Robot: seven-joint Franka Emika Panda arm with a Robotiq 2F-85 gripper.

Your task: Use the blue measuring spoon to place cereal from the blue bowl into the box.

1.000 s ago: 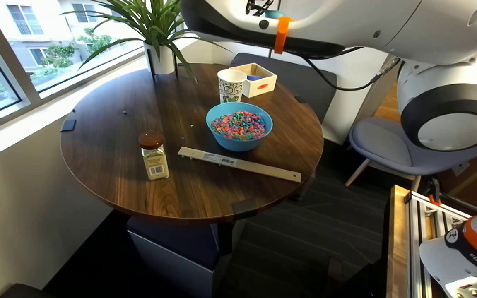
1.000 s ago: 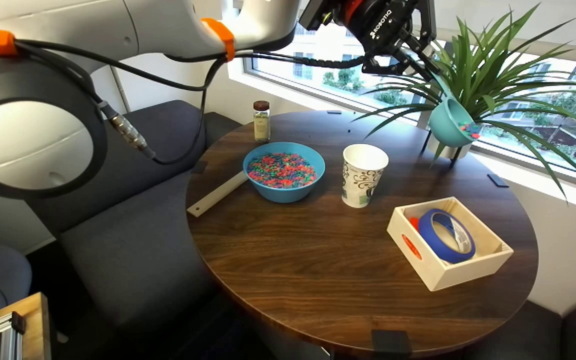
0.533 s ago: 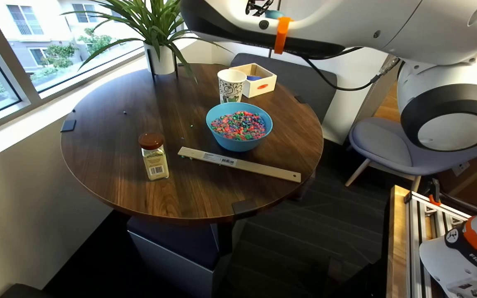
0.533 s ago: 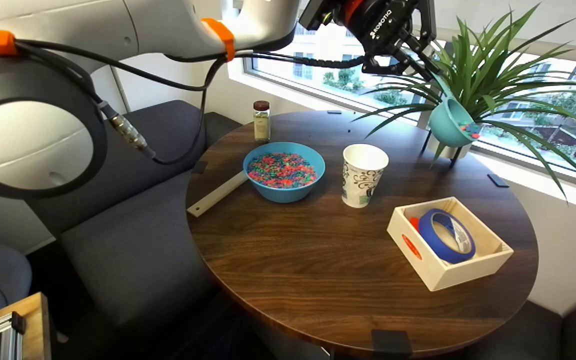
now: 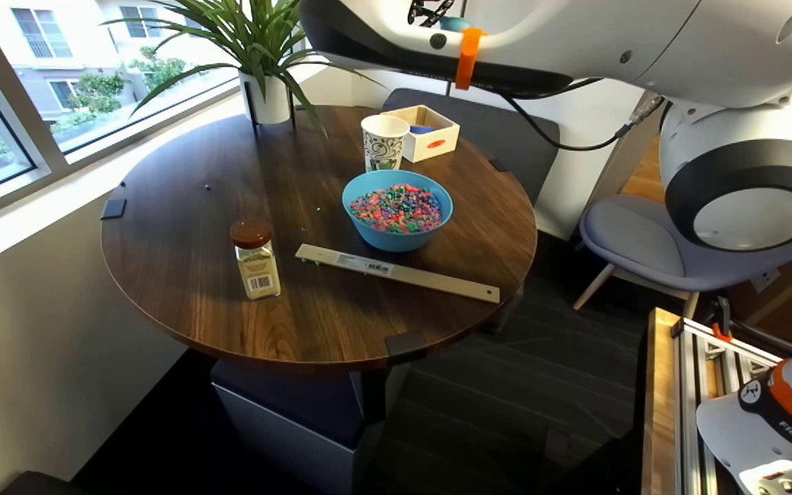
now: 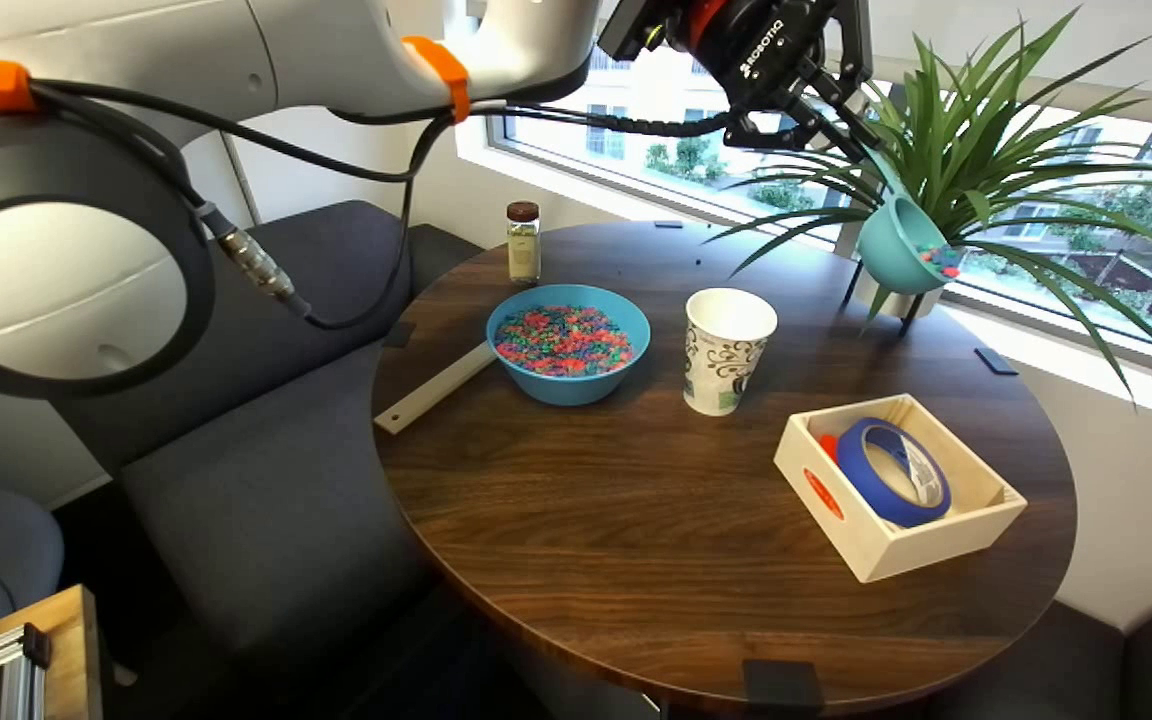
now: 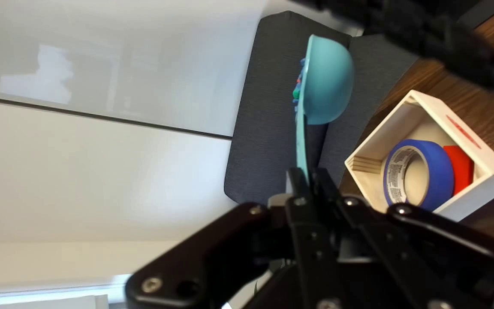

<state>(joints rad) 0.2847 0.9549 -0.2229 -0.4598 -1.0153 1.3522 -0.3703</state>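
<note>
— Between the round blue bowl [image 6: 564, 392] and open pale-wood box [image 6: 851, 530], what stands?
— White patterned paper cup [image 6: 719, 365]; blue tape roll [image 6: 858, 472] inside the box.
— Jaws?
— Gripping the light-blue round measuring spoon [image 6: 891, 255], raised with multicoloured cereal [image 6: 939, 262], all as a second ago.

The measuring spoon [image 7: 329, 81] is light teal-blue, the bowl [image 6: 568, 389] brighter blue, and the cereal [image 6: 564, 340] mixes pink, red, green and blue. The box [image 6: 936, 545] is pale tan with a red oval, the cup [image 6: 719, 365] white with brown swirls, the desk [image 6: 626, 510] grained dark brown.
</note>
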